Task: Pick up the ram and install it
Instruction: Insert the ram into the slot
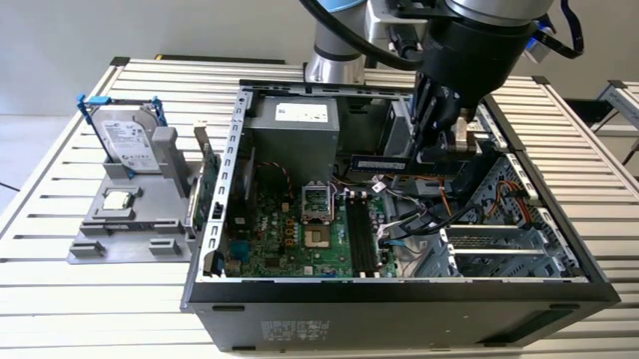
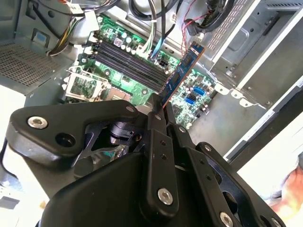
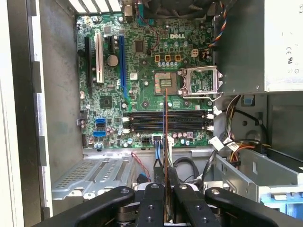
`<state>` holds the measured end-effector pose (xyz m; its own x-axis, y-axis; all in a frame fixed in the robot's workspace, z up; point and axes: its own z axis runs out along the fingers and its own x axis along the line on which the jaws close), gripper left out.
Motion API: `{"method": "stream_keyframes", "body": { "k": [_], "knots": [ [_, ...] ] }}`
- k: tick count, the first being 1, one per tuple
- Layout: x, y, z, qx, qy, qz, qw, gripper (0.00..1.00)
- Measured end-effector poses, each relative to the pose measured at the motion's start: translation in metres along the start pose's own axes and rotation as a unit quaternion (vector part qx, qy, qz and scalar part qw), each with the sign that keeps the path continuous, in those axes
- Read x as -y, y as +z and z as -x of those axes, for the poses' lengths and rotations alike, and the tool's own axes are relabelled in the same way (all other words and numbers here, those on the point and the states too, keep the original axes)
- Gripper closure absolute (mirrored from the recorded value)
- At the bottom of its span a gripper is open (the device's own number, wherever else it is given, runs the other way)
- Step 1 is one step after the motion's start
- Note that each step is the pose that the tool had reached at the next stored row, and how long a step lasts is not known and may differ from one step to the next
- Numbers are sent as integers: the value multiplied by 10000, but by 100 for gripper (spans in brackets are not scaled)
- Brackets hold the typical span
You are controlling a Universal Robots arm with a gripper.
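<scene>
The gripper (image 1: 436,155) is clenched on the ram (image 1: 378,163) and grasps it near its middle. In the exterior view the ram hangs level, a little above the centre of the frame, inside the open computer case (image 1: 399,288). It is over the motherboard (image 1: 289,232) and apart from the empty memory slots (image 1: 361,235), lying crosswise to them. In the first wrist view the ram (image 3: 165,137) appears edge-on between the fingers (image 3: 152,198). At the exterior view's left, a hard drive (image 1: 128,142) stands in a grey holder (image 1: 120,232) on the table (image 1: 50,187).
</scene>
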<state>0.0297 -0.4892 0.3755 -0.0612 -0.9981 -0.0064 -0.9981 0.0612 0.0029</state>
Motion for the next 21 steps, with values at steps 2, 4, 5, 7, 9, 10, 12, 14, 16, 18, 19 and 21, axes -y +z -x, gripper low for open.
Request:
{"method": "stream_keyframes", "body": {
  "k": [2,4,5,7,9,10,12,14,16,18,19,21],
  "knots": [
    [0,0,0,0,30,0,10000,100],
    [0,0,0,0,60,0,10000,100],
    [0,0,0,0,74,-1,10000,100],
    [0,0,0,0,97,-1,10000,100],
    [0,0,0,0,120,-1,9999,100],
    [0,0,0,0,129,-1,9999,100],
    [0,0,0,0,145,-1,9999,100],
    [0,0,0,0,167,-1,9999,100],
    [0,0,0,0,195,-1,9998,100],
    [0,0,0,1,235,0,9997,100],
    [0,0,0,1,251,0,9997,100],
    [0,0,0,1,285,0,9996,100]
  ]
}}
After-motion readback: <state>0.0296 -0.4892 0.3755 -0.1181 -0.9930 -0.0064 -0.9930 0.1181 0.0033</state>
